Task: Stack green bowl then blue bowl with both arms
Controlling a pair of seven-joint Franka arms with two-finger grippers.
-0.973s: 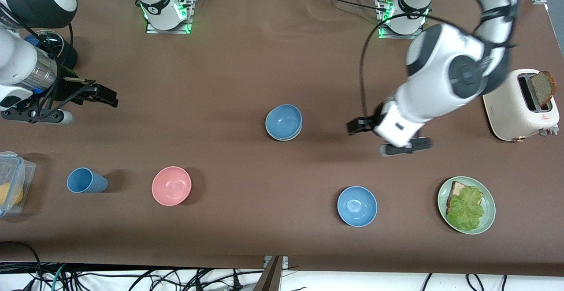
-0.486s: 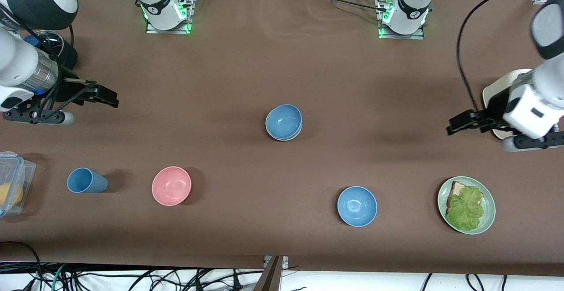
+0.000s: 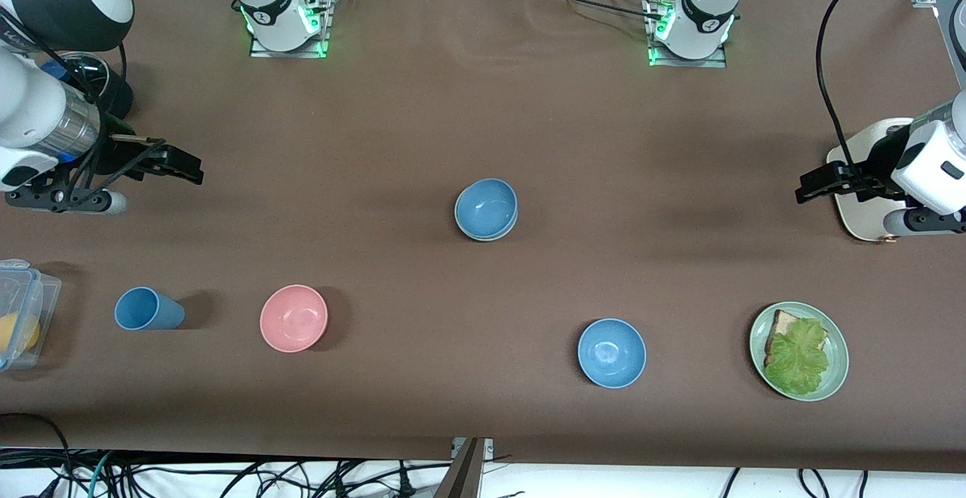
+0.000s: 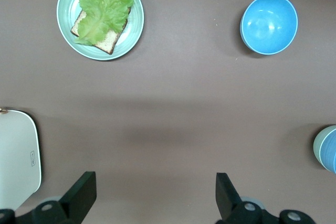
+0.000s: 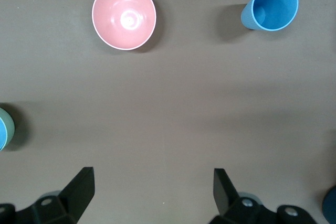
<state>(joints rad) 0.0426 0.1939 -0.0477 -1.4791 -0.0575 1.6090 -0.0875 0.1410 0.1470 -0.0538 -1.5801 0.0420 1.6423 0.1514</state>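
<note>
My left gripper (image 4: pixel 152 192) has its fingers (image 4: pixel 81 192) spread wide with nothing between them, and it hangs in the air over the table's edge at the left arm's end, just beside the cream toaster (image 3: pixel 868 204), part of which my wrist hides. My right gripper (image 5: pixel 149 190) is spread just as wide and just as empty, hovering over the bare brown table (image 3: pixel 377 121) at the right arm's end, where that arm waits. Out from my left fingers, the left wrist view shows the pale-green plate (image 4: pixel 100 15) with bread and lettuce and a lone blue bowl (image 4: pixel 269 23) well apart from it, both nearer the front camera than my gripper. The blue bowl of the task (image 3: pixel 487 207) sits at the middle of the table, nested in the green bowl (image 3: pixel 474 233), of which only a thin pale rim shows beneath it; I think that rim is the mint one, though so little of it shows. The stack stands well apart from both of my grippers. Out from my right fingers lie the pink bowl (image 5: pixel 124 15) and the blue cup (image 5: pixel 271 7), upright side by side. A clear plastic container (image 3: pixel 19 313) holding something yellow stands at the table's edge beside the cup.
</note>
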